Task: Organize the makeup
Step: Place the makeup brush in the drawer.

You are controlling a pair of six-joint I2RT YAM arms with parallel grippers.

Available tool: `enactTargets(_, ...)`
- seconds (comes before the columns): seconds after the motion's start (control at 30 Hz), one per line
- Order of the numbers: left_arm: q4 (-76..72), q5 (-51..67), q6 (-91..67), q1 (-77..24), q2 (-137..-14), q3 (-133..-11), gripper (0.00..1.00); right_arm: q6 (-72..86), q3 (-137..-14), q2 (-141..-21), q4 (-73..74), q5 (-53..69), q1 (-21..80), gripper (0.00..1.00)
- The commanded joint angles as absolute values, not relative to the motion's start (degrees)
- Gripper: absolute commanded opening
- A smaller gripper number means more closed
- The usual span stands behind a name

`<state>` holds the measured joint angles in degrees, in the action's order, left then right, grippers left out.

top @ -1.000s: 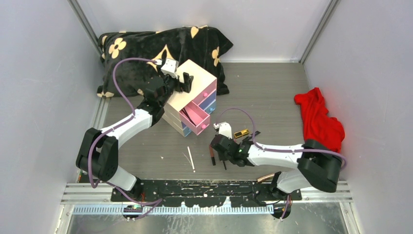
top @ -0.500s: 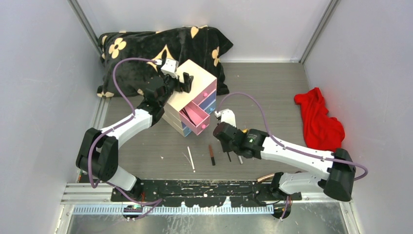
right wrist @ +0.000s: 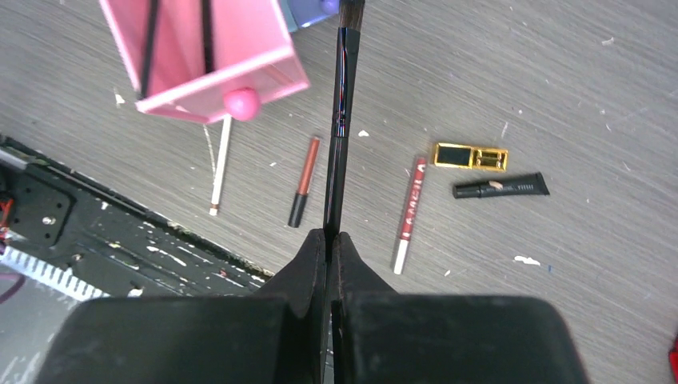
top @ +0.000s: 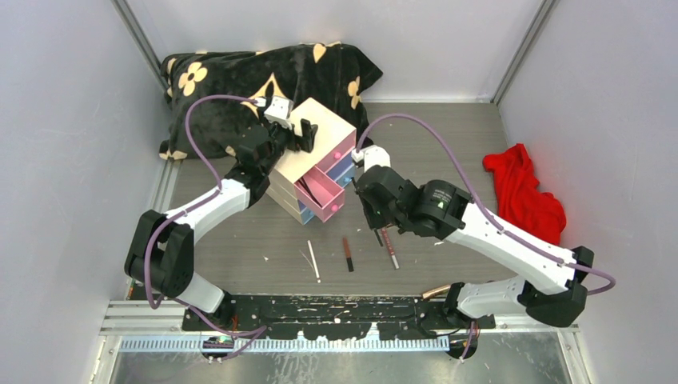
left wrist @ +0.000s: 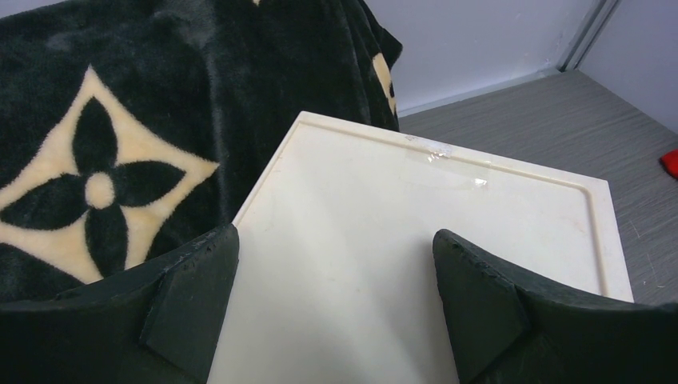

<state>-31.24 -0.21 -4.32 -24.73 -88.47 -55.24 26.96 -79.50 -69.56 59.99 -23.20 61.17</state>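
Observation:
My right gripper (right wrist: 329, 237) is shut on a thin black brush (right wrist: 340, 120) and holds it above the table, its tip just right of the open pink drawer (right wrist: 204, 56); in the top view the gripper (top: 372, 214) is beside the drawer (top: 324, 192). Two thin black pencils (right wrist: 149, 40) lie in the drawer. On the table lie a white pencil (right wrist: 220, 164), a red-brown pencil (right wrist: 304, 180), a red-and-white pencil (right wrist: 409, 212), a black-gold compact (right wrist: 470, 156) and a black tube (right wrist: 500, 187). My left gripper (left wrist: 336, 272) is open, its jaws over the cream box top (left wrist: 416, 224).
The cream box (top: 316, 140) stands against a black blanket with cream flowers (top: 264, 76) at the back left. A red cloth (top: 524, 196) lies at the right. A small gold tube (top: 436, 292) lies by the arm bases.
My right gripper has risen from the table's front with the black brush and moved back toward the pink drawer. The left arm has not moved.

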Motion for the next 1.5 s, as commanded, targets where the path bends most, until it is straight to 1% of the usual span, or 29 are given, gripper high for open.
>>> enactTargets(0.0, -8.00, -3.42, -9.59, -23.20, -93.68, -49.36, 0.92, 23.24, -87.03, -72.91, 62.69, -19.31, 61.34, 0.01)
enactTargets(0.13, -8.00, -3.50, -9.54, -23.20, -93.30, -49.21, 0.92, 22.04, -93.38, -77.15, 64.24, -15.67, 61.30, 0.01)
enactTargets(0.37, -8.04, -3.35, -9.32, -23.22, -92.77, -49.04, 0.92, 21.27, -100.67, -83.29, 66.01, -8.73, 61.30, 0.01)
enactTargets(0.6, -8.09, -3.27, -9.33, -23.21, -92.06, -48.88, 0.92, 21.31, -108.37, -88.44, 68.62, -4.34, 61.11, 0.01)
enactTargets(0.87, -7.92, -3.48, -9.13, -23.18, -90.90, -48.52, 0.92, 21.01, -115.63, -94.53, 73.82, -2.03, 60.52, 0.01)
enactTargets(1.1, -8.26, -3.24, -9.40, -23.26, -90.28, -48.05, 0.92, 20.47, -127.15, -101.30, 83.40, -2.00, 58.69, 0.01)
enactTargets(1.47, -9.03, -2.91, -9.81, -23.19, -89.80, -47.72, 0.92, 19.84, -126.45, -103.08, 83.32, 1.17, 54.43, 0.01)
